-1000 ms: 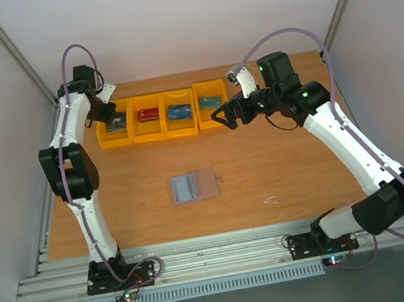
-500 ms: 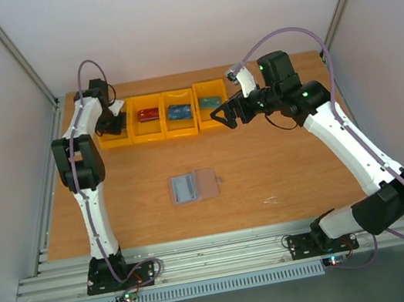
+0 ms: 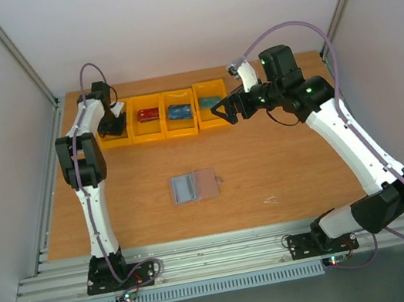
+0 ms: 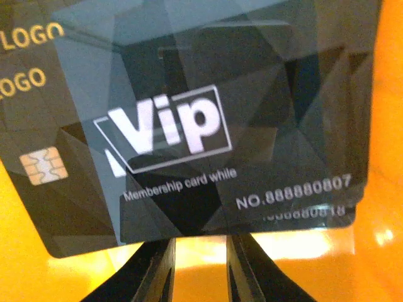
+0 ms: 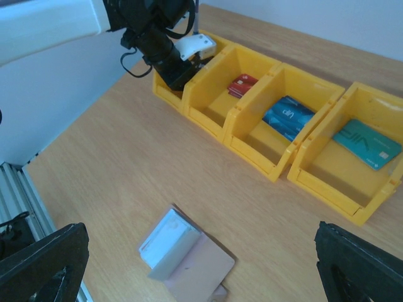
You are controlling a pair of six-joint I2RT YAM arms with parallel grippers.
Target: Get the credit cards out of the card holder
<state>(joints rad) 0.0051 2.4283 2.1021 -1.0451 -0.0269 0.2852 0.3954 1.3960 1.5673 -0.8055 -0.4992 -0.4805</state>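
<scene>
Left wrist view: left end effector (image 4: 200, 251) at credit cards (image 4: 208, 126), grip unclear; right end effector (image 3: 225, 112) spread.

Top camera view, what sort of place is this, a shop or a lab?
Probably a robotics lab cell: two robot arms bolted to a metal rail, a wooden table boxed in by plain white panels, yellow bins holding cards.

White arms (image 3: 350, 137), black joints (image 3: 77, 163), lilac cables (image 3: 283, 25)
</scene>
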